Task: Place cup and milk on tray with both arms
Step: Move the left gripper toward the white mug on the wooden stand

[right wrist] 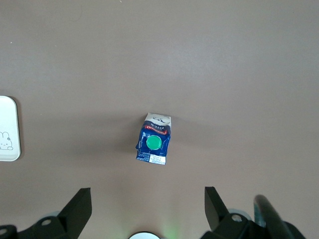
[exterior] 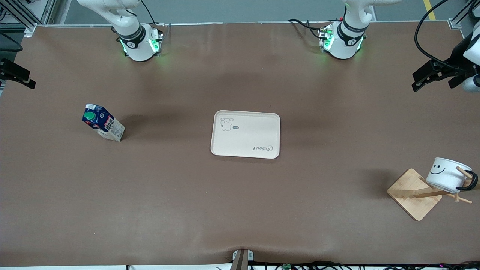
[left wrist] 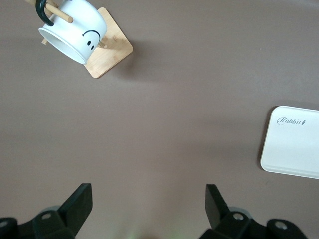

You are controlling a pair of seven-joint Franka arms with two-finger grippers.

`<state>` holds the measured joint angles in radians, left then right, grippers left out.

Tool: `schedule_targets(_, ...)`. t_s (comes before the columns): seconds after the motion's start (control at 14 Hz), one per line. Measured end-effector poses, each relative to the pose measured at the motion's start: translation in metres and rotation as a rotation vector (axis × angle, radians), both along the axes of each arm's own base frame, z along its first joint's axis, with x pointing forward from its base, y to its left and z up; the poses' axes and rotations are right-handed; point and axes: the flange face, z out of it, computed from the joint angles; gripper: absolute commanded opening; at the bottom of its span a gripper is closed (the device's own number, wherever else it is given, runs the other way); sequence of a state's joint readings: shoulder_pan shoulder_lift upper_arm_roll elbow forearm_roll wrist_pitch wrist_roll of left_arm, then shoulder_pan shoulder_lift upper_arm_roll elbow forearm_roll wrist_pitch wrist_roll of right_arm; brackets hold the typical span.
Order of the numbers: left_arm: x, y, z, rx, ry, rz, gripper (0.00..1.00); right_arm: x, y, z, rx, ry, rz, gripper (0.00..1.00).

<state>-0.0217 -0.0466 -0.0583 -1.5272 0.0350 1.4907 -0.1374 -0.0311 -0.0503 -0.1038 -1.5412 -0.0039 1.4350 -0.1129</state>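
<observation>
We see both arms raised at the ends of the bench. The left end effector (left wrist: 148,206) hangs with fingers spread wide and holding nothing, over bare bench near the cup (left wrist: 75,31). The right end effector (right wrist: 148,209) is likewise open and unladen above the milk (right wrist: 155,140). The tray (exterior: 245,134) lies mid-bench. The milk stands upright toward the right arm's end. The cup hangs on a peg of a wooden rack (exterior: 414,193) toward the left arm's end.
</observation>
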Motion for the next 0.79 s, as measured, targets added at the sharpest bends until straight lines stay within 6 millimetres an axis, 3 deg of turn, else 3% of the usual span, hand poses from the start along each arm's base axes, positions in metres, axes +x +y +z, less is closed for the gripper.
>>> schedule_targets(0.43, 0.0, 0.005, 0.0, 0.011, -0.001, 0.007, 1.0, 0.0, 0.0, 0.0, 0.0, 0.0, -0.001, 1.0)
schedule_targets(0.79, 0.012, 0.046, -0.013, 0.054, -0.032, 0.075, 1.0, 0.0, -0.001, 0.0, 0.0, 0.0, -0.002, 1.0)
